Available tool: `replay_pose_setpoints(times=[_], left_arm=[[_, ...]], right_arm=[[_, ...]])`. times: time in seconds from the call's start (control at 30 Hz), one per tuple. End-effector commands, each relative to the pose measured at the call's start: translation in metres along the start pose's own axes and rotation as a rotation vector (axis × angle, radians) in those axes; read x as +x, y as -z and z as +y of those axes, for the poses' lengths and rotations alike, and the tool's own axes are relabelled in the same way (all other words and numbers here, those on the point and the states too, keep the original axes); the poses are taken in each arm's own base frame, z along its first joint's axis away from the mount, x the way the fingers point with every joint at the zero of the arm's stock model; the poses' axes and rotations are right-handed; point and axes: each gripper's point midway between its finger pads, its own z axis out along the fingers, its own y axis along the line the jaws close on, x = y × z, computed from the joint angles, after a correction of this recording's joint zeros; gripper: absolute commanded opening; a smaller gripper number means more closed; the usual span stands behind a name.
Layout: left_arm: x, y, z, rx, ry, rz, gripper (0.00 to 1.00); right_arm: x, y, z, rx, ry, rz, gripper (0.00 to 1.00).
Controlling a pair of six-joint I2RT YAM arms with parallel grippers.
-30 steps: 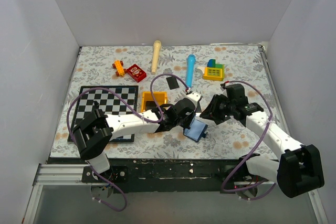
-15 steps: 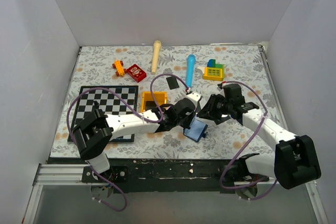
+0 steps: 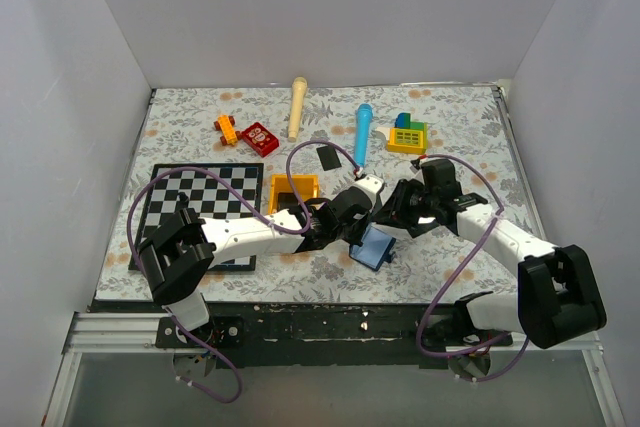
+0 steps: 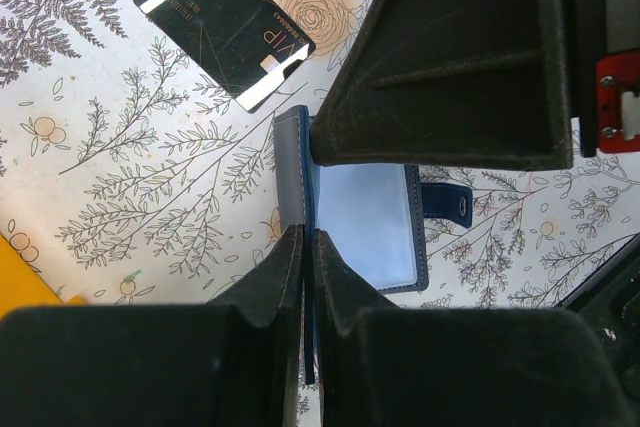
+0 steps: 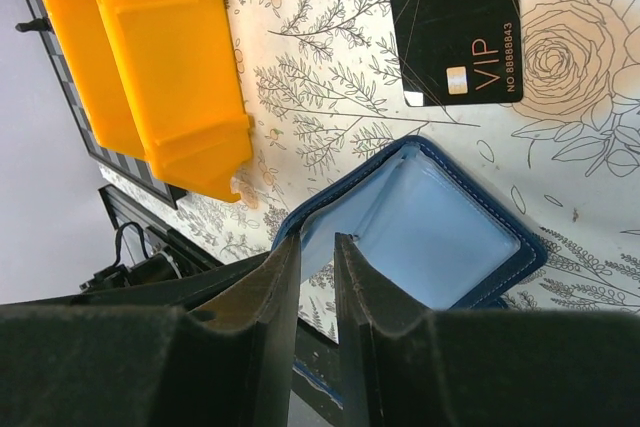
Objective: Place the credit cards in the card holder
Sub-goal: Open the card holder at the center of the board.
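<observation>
Card holder: the card holder [image 3: 375,247] is held open above the floral cloth [image 3: 455,162], just right of centre in the top view and near the lower edge of the table. Its light blue lining faces up.
Left gripper: the left gripper [image 4: 307,243] reaches in from the lower left of the top view. Its fingers are pressed together on the card holder's navy cover, whose edge runs down between them in the left wrist view.
Right gripper: the right gripper [image 5: 317,242] comes in from the right of the top view and meets the card holder at its upper right side. Its fingers stand a little apart with a narrow gap, and nothing shows clamped in that gap.
Holder against right gripper: in the right wrist view the rounded navy rim sits right at the fingertips, and the blue lining spreads out to the right of them.
Holder against left gripper: in the left wrist view the blue pocket lies just right of the closed tips. The right gripper's dark finger covers its upper part.
Credit card: one black credit card [image 3: 328,158] lies flat on the cloth, up and left of the card holder, apart from it and from both grippers. "VIP" lettering shows on it in the wrist views.
Nearby: a yellow tray [image 3: 300,180] sits just lower left of the credit card, and a chessboard [image 3: 200,209] lies further left.
</observation>
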Motion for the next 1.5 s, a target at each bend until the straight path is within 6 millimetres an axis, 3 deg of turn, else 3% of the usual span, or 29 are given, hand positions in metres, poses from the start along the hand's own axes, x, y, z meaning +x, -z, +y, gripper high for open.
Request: replay_pose_setpoints(times=[0.0,0.67,1.47], left_arm=[[-0.008,0.001,-0.006,0.019,0.004,-0.028,0.0],[-0.006,-0.001,-0.003,0.007,0.001,-0.027,0.0],[-0.006,-0.001,-0.004,0.009,-0.002,-0.028,0.0]], right_arm=[[-0.004,-0.006,0.004,-0.017,0.008,-0.008,0.27],[0.01,-0.016,-0.019,0.074,0.008,0.044,0.27],[0.008,-0.019,0.001,0.023,-0.049,0.054,0.29]])
